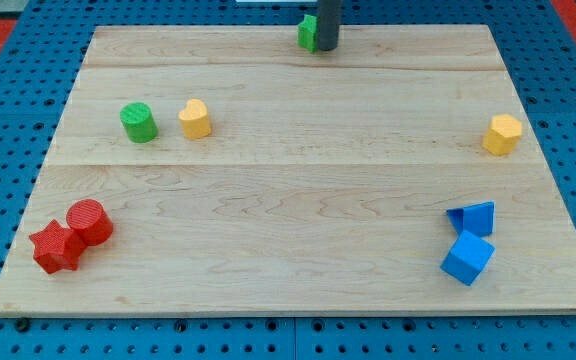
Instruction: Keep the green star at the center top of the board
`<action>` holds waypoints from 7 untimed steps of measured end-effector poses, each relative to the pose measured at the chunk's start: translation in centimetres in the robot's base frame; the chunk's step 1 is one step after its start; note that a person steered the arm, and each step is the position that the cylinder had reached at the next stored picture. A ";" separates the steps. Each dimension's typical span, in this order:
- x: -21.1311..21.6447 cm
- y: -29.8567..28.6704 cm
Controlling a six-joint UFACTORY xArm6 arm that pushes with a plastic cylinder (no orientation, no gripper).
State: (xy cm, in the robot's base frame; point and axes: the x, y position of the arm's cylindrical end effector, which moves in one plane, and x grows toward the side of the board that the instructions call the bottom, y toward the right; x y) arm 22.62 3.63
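Note:
The green star [308, 33] sits at the top edge of the wooden board [298, 200], near its centre. The dark rod stands right against the star's right side and hides part of it. My tip [327, 47] touches the board just right of the star.
A green cylinder [139, 122] and a yellow heart [196, 118] lie at the upper left. A yellow hexagon [502, 134] is at the right edge. A red star [54, 247] and red cylinder [89, 220] are at the lower left. A blue triangle [473, 216] and blue cube [466, 258] sit at the lower right.

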 end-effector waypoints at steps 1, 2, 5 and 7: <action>-1.8 0.6; -3.3 0.1; -3.3 -0.2; 9.8 -12.6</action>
